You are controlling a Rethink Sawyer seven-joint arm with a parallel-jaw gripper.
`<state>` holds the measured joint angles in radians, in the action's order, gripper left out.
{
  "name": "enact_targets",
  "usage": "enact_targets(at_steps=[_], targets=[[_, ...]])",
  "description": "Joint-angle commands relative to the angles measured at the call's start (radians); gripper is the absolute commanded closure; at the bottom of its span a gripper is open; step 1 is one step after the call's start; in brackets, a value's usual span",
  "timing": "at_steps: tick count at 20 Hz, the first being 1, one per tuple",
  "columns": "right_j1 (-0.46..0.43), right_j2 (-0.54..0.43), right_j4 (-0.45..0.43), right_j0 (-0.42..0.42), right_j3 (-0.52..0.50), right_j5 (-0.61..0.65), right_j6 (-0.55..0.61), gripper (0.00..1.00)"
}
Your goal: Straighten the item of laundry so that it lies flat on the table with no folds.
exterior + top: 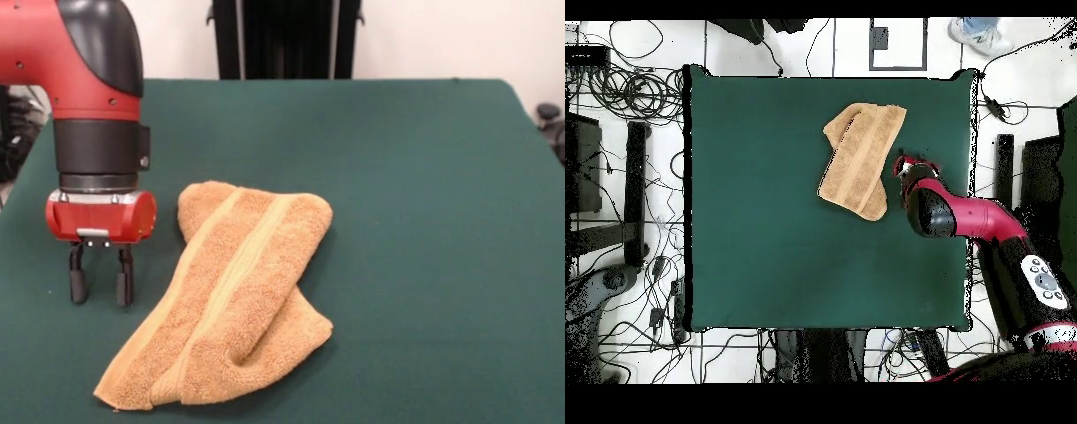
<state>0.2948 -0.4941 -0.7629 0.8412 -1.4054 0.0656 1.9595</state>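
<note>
While your gripper (101, 284) is hanging at the frame's left with its fingers spread and empty, just beside the towel (231, 300), which is lying folded over itself at centre on the table (424, 221), you should be aiming for the top layer's free edge.

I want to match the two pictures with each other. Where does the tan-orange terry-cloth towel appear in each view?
Front view: the tan-orange terry-cloth towel lies folded at the lower centre of the dark green felt table, just right of the red and black arm's tool.
Overhead view: it lies in the table's upper right part, just left of the tool.
Shared landmark: the tool, beside the towel, not touching it.
</note>
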Motion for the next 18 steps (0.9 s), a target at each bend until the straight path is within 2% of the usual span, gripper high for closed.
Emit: enact_targets(at_steps=[1,3,7,10,12,17,18], targets=[[-0.245,-0.172,0.035,0.022,-0.216,0.012,0.06,0.0],[-0.267,-0.182,0.029,0.04,-0.221,-0.044,0.086,0.0],[-0.271,-0.115,0.045,-0.003,-0.225,-0.283,0.215,0.0],[-0.277,-0.077,0.061,-0.033,-0.218,-0.393,0.226,0.0],[-0.286,-0.079,0.054,-0.034,-0.213,-0.416,0.218,0.0],[-0.409,-0.262,-0.004,0.124,-0.245,-0.304,0.264,0.0],[-0.421,-0.276,-0.01,0.135,-0.249,-0.314,0.275,0.0]])
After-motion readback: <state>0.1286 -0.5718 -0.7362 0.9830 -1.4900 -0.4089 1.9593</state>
